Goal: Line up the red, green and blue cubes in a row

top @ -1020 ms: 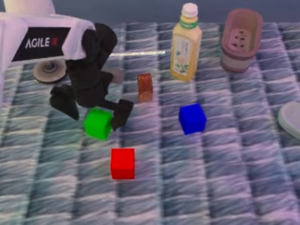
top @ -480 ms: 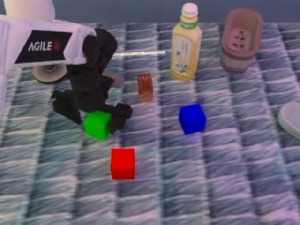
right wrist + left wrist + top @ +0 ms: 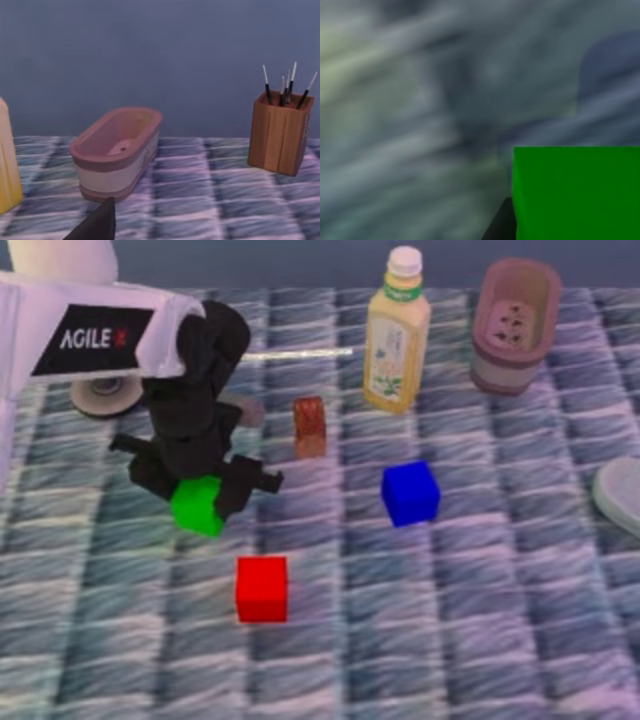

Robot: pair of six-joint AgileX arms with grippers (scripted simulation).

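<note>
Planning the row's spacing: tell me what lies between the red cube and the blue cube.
Nothing: in the top view the stretch of table between the red cube and the blue cube is bare checked cloth.

Bright green cube (image 3: 197,505), red cube (image 3: 262,588), deep blue cube (image 3: 410,493); reddish-brown patterned block (image 3: 310,426); blue-grey chequered tabletop (image 3: 450,620); pink tub (image 3: 515,323).

The green cube (image 3: 197,504) sits at the left of the table, partly covered from above, and its top face looks tilted. The red cube (image 3: 262,588) lies flat at about 5 o'clock from it, near. The blue cube (image 3: 410,492) stands at 3 o'clock, well apart.
</note>
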